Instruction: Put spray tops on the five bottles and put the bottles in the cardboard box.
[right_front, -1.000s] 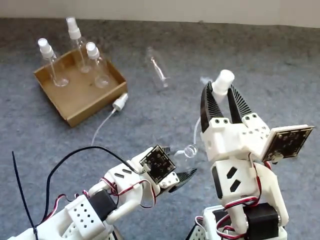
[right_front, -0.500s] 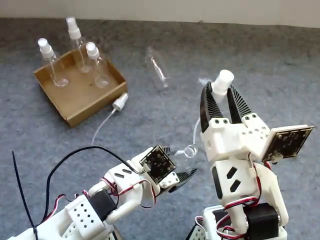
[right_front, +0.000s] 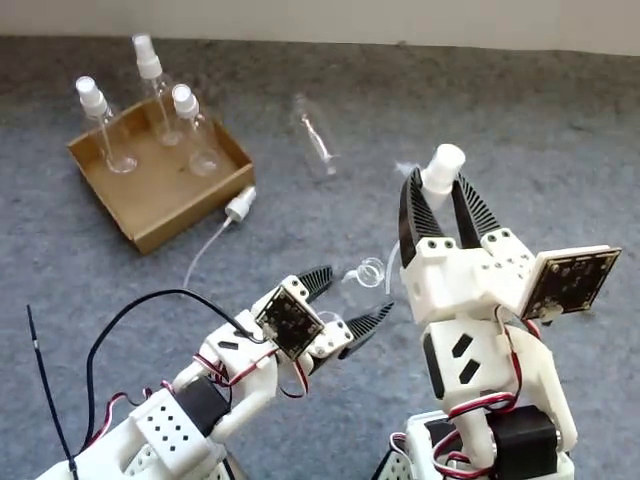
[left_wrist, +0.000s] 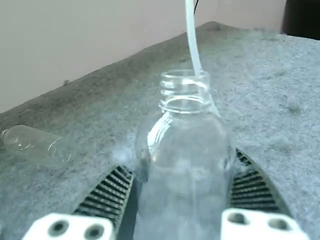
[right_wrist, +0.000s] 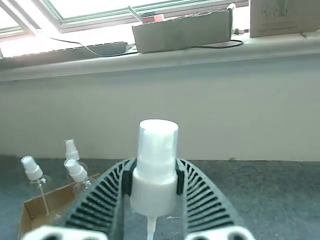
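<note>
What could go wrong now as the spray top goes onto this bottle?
The tube sits right at the rim of the bottle, so it may catch or bend. The left hand holds the bottle by its sides, so pushing the spray top down with the right hand might tilt it or make it slip.

Near the tabletop's far left corner, the cardboard box (right_front: 160, 215) holds three capped bottles (right_front: 190, 125). The left gripper (right_front: 355, 292) clasps an open bottle (right_front: 368, 270) — the right gripper (right_front: 438, 180), a spray top (right_front: 443, 163).

no readable text, label, brand, number or sign on any surface here
</note>
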